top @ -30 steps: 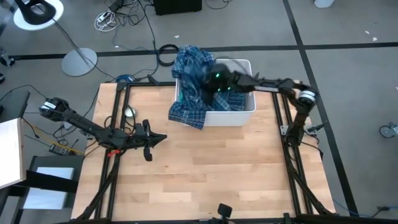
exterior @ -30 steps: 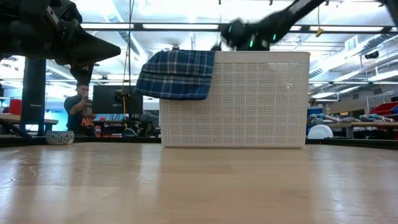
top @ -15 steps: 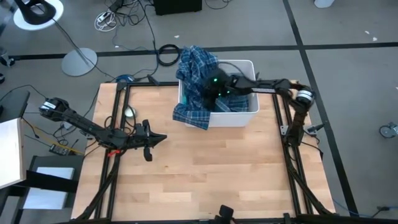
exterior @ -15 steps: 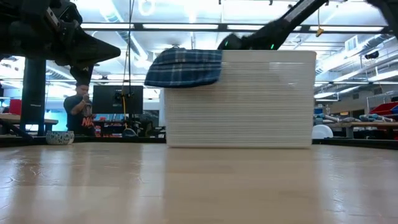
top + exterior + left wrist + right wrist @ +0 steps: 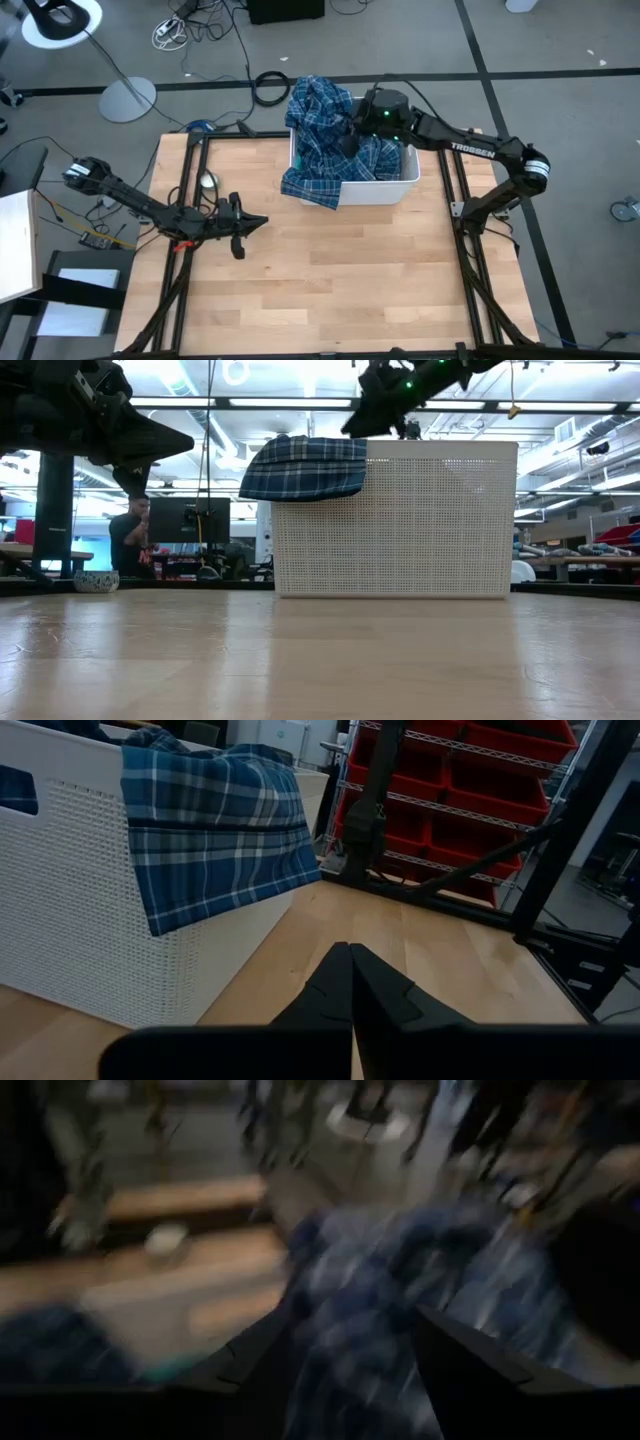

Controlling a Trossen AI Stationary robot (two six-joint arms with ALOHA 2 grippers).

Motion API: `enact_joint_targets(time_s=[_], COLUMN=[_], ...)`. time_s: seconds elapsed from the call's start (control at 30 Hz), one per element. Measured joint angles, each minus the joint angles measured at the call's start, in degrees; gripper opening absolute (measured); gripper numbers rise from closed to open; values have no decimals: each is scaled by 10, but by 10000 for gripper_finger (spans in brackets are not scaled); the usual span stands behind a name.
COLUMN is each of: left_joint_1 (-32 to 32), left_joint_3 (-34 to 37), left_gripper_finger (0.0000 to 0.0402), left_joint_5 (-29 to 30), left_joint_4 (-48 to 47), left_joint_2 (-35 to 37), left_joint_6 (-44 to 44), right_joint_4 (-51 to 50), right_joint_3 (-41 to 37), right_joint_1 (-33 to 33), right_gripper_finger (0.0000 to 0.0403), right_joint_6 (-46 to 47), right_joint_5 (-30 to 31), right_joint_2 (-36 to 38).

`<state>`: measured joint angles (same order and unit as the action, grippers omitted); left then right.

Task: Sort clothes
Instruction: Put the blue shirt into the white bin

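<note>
The white bin (image 5: pixel 385 185) at the desk's (image 5: pixel 330 270) far edge hides most of its load. A soft plaid shirt (image 5: pixel 318 140) spills over its wall, and the low and left wrist views show the woven mesh sides. The right gripper (image 5: pixel 347 143) hovers above the shirt, fingers spread and holding nothing; its wrist view is blurred. The left gripper (image 5: pixel 262 221) waits near the desk's left edge, fingers pressed together.

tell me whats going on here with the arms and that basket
The right gripper hovers open over the white bin at the table's far edge, above a heap of blue-and-white plaid shirts, holding nothing. One plaid shirt hangs over the bin's wall on the left arm's side. The left gripper waits shut, well above the bare wooden table.
</note>
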<state>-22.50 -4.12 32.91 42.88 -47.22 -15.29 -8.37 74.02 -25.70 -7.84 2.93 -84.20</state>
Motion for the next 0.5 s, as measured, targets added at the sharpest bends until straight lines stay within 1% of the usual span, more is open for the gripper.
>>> enact_joint_targets(time_s=[0.1, 0.2, 0.27, 0.4, 0.5], left_joint_1=[0, 0, 0, 0, 0], left_joint_3=[0, 0, 0, 0, 0], left_gripper_finger=[2, 2, 2, 2, 2], left_joint_5=[0, 2, 3, 3, 3], left_joint_4=[2, 3, 4, 3, -1], left_joint_2=[0, 0, 0, 0, 0], left_joint_6=[0, 0, 0, 0, 0], right_joint_4=[102, 190, 227, 240, 192], right_joint_3=[1, 1, 1, 1, 0], right_joint_1=[0, -1, -3, -10, -17], right_gripper_finger=[195, 190, 186, 180, 173], right_joint_6=[-1, 0, -3, -8, -3], right_joint_5=[26, 26, 26, 26, 24], right_joint_2=[-17, -59, -94, -163, -208])
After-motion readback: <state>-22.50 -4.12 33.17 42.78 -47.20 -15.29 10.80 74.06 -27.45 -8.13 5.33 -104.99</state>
